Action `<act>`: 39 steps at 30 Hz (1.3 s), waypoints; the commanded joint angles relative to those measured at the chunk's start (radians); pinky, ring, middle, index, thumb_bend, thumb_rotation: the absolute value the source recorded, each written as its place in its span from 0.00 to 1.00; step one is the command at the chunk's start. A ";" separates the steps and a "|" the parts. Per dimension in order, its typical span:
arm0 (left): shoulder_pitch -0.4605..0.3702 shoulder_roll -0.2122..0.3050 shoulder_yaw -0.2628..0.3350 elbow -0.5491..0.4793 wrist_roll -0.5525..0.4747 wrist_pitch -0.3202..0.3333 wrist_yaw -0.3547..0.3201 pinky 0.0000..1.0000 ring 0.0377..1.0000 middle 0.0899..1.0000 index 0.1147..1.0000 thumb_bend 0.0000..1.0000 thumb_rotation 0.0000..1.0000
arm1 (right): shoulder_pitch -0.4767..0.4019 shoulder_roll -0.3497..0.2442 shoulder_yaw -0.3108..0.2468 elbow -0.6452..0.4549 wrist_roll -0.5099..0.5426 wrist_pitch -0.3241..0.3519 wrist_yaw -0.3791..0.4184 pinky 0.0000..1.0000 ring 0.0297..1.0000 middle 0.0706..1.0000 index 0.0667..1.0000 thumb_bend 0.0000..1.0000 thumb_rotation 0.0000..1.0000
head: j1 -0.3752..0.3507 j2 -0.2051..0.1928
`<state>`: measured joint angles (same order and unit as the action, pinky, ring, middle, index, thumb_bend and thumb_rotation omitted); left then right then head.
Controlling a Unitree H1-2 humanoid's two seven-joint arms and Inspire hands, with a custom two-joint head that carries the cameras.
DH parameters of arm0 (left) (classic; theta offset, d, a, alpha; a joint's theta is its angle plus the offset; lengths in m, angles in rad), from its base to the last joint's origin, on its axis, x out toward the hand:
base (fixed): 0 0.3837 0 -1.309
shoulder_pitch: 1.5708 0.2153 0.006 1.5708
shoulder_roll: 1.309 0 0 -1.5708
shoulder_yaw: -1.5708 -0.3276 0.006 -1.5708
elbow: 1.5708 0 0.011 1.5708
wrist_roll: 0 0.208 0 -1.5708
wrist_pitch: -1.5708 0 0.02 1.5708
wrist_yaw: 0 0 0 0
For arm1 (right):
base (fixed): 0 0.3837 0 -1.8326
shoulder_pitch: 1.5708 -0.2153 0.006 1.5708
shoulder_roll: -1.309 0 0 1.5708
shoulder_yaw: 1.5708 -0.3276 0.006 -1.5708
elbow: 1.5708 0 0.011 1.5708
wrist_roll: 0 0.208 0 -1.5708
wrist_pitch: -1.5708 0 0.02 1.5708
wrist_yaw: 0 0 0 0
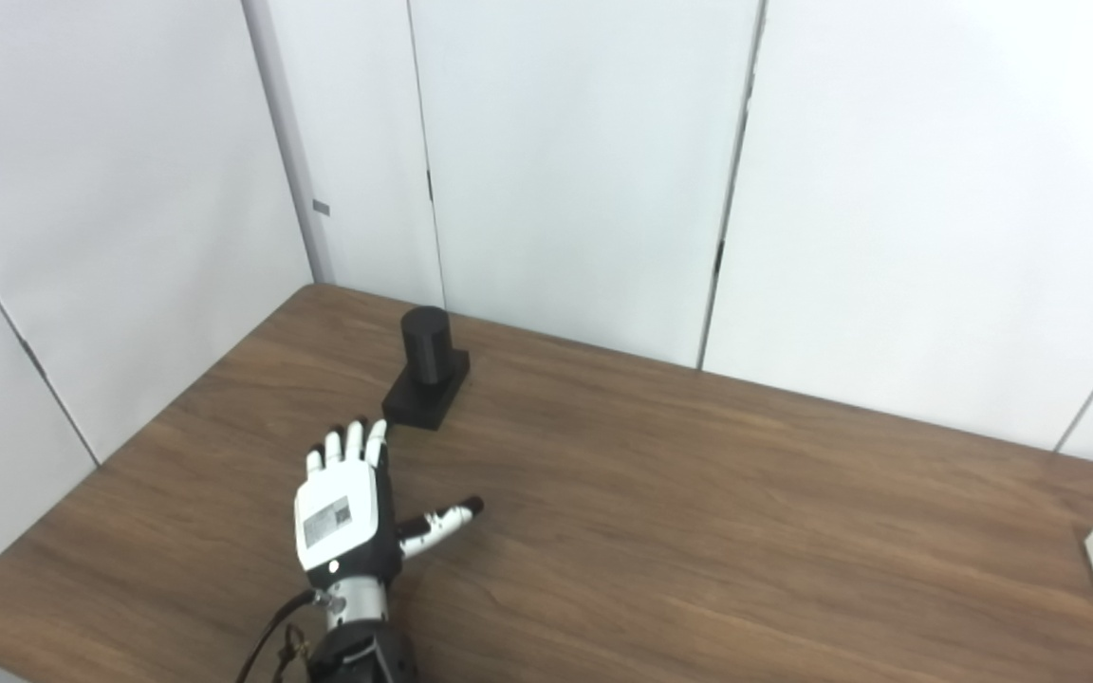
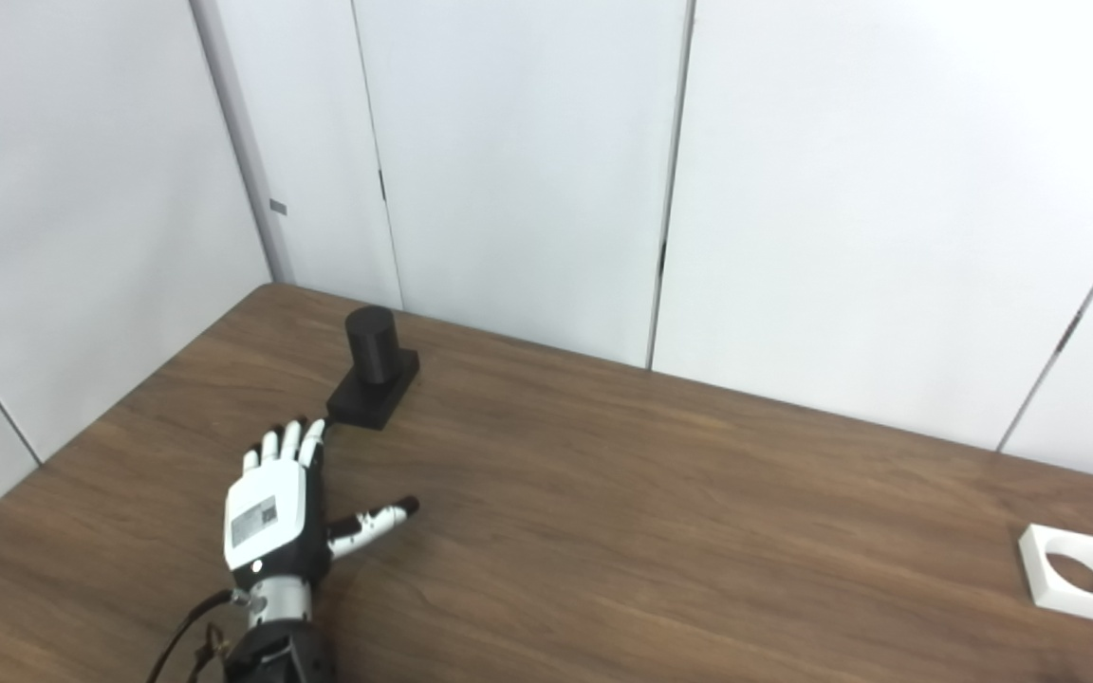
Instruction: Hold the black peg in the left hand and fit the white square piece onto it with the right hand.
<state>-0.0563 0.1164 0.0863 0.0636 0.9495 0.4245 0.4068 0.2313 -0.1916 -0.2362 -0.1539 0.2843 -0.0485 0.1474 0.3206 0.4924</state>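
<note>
A: So, which step is judged to be in hand?

B: The reach for the black peg. The left hand is seen flat over the surface, fingers spread and thumb held out to the side, with nothing gripped. The fingertips are pointed at the peg's base and lie just short of it; whether they touch it cannot be told.

A: And where is the peg placed?

B: It is stood upright on its dark rectangular base, near the far left corner of the surface, close to the white wall panels.

A: What is called for by the next move?

B: The hand would probably need to be carried forward and raised a little, so that the fingers can be wrapped round the round post above the base. A firm grip seems needed, since a second part is to be pressed on.

A: Where is the white square piece found?

B: Flat on the surface, well apart at the near right edge, its round hole facing up. The right hand is not in view.

A: Is anything set in the way?

B: Nothing is seen between hand and peg.
</note>
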 commanded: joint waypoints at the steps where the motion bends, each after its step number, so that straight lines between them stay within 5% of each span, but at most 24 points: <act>1: -0.022 0.003 -0.006 0.031 -0.002 0.014 0.047 1.00 1.00 0.99 0.91 0.95 0.64 | 0.027 0.011 0.015 0.011 0.003 -0.014 0.010 0.90 0.91 0.91 0.96 0.76 0.96 | -0.002 0.002; 8: -0.077 0.026 0.006 0.029 0.034 0.045 -0.062 1.00 1.00 0.98 0.92 0.94 0.74 | 0.027 0.011 0.020 0.009 -0.006 -0.015 0.005 0.86 0.90 0.90 0.93 0.79 0.93 | -0.008 0.007; 22: -0.180 0.041 0.093 0.055 0.144 0.045 -0.212 1.00 0.98 0.97 0.92 0.94 0.75 | 0.024 0.018 0.026 0.016 -0.014 -0.025 0.002 0.87 0.90 0.91 0.94 0.82 0.90 | -0.009 0.010; 39: -0.286 0.084 0.115 0.161 0.152 0.045 -0.233 1.00 0.98 0.97 0.92 0.94 0.74 | 0.020 0.015 0.033 0.018 -0.034 -0.027 0.001 0.88 0.91 0.91 0.95 0.85 0.90 | -0.001 0.016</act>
<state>-0.2819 0.1776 0.1944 0.2372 1.0730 0.4681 0.1726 0.2368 -0.1944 -0.2215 -0.1550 0.2485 -0.0677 0.1472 0.3191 0.5077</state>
